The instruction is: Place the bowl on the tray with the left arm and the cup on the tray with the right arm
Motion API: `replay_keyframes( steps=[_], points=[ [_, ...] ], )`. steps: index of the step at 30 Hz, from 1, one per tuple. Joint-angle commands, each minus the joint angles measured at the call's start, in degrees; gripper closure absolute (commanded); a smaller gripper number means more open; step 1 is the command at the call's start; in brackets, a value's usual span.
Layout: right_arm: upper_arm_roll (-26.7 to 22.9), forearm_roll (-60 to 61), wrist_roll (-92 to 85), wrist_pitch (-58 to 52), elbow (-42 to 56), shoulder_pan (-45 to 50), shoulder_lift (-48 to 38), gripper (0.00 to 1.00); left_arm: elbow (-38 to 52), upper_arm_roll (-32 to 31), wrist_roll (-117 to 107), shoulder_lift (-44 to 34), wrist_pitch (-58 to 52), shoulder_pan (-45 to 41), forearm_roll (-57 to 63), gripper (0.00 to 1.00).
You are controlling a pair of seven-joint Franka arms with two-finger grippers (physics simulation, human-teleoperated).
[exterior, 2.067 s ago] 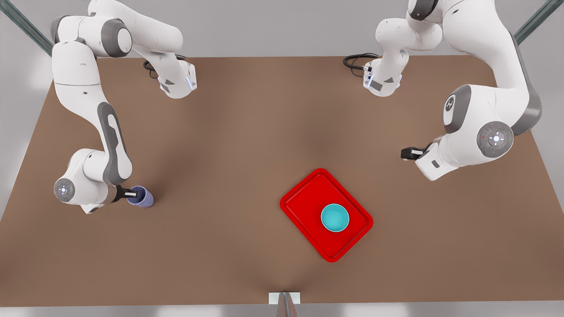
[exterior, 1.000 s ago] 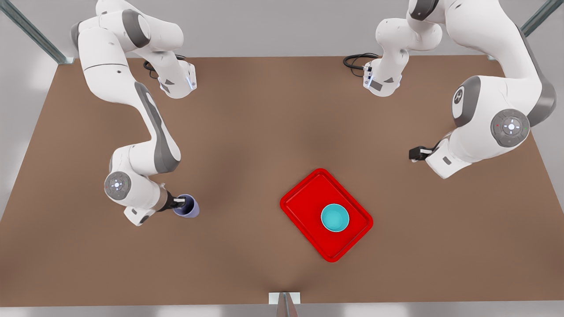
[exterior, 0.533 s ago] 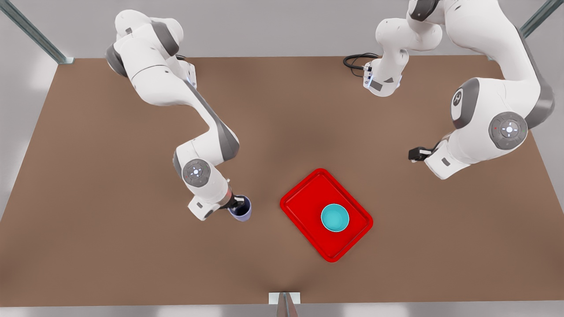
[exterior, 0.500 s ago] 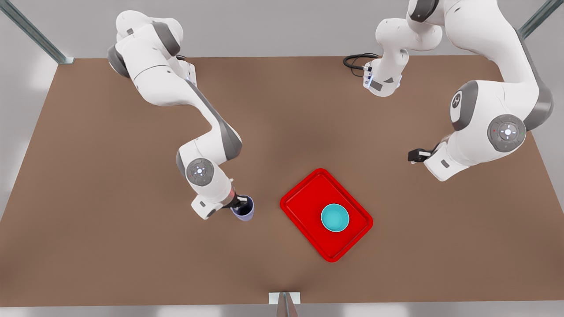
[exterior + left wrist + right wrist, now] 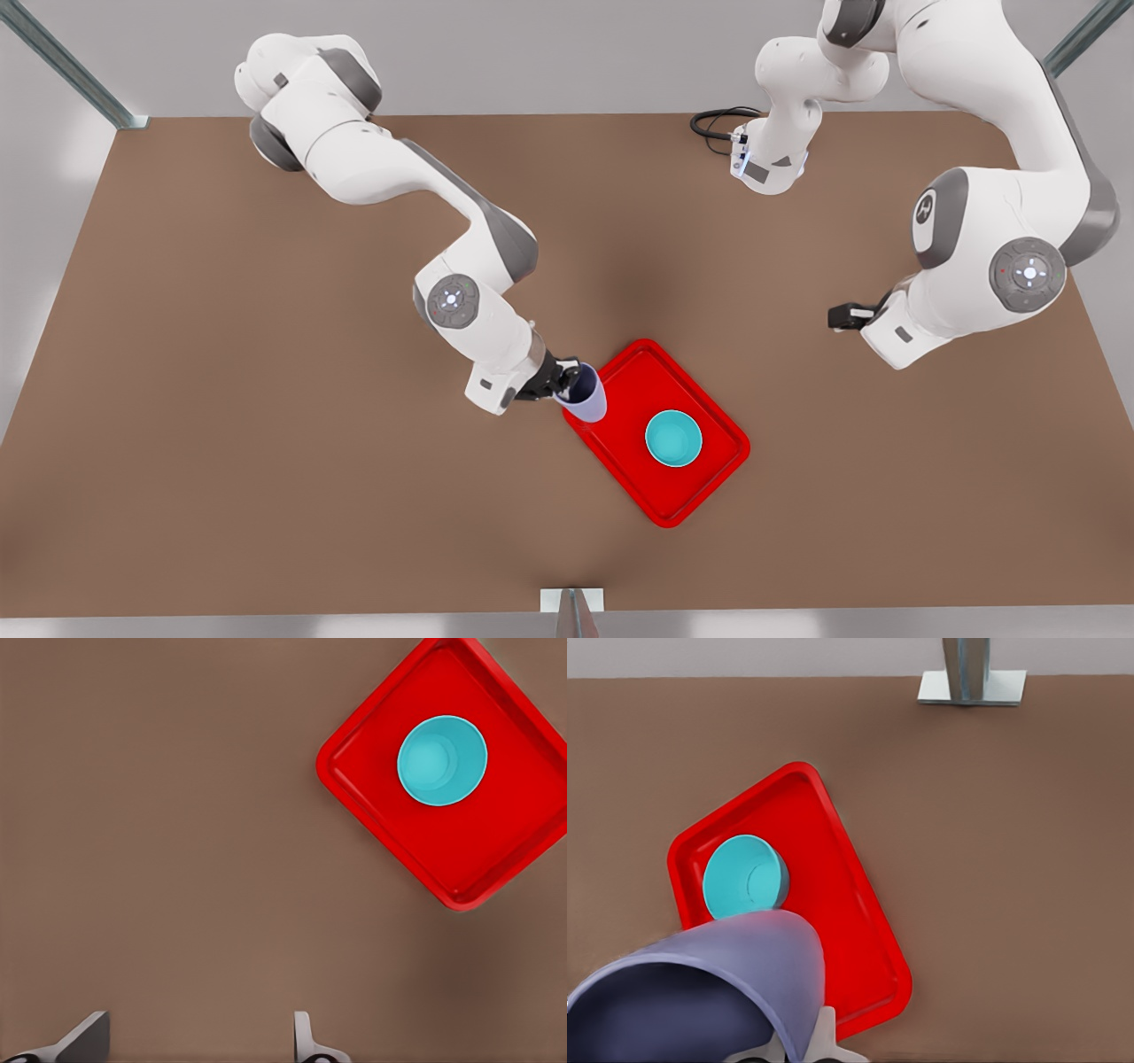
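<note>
A: Carrying the cup is the step in hand. The right gripper has its fingers clamped on the cup's rim, one finger inside the dark mouth and one outside, and holds it tilted just over the left corner of the tray in the front view.

B: And the bowl?

A: Upright on the tray floor, toward the tray's right half in the front view, apart from the cup. From how things lie, that half of the task looks done.

B: Where is the other arm?

A: The left gripper waits over bare table, well to the right of the tray in the front view. Its wrist view shows its two fingers spread apart with nothing between them, and the tray and bowl far off.

B: What does the next move call for?

A: My reading: bring the cup farther in over the open red floor on the far-left side of the bowl, level it, and lower it until its base is flat before the fingers part. The right wrist view shows the cup close in front, with the bowl and tray beyond it, so there seems to be room.

B: Any risk?

A: Releasing here could catch the base on the raised rim and tip it. Drifting too far could nudge the bowl.
</note>
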Motion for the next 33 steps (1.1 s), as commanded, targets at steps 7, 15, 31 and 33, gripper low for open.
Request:
replay_keyframes(
  steps=[7,15,31,33],
  points=[
    [1.1,-0.6,-1.5,4.3,0.4,1.3,4.2,0.79,0.1,0.0,0.0,0.0,0.1,0.0,0.0,0.0],
    [0.9,-0.7,-4.4,5.3,0.4,4.0,8.9,0.79,-0.1,0.0,0.3,0.4,-0.5,0.1,-0.3,0.0],
    [0.4,-0.7,-6.6,10.0,0.3,4.0,14.2,0.79,0.7,0.0,0.2,0.0,-0.4,0.0,-0.8,0.0],
    [0.4,-0.8,-8.9,8.5,0.2,4.0,14.2,0.79,0.7,0.0,0.2,0.2,-0.2,0.0,-0.7,0.0]
  ],
)
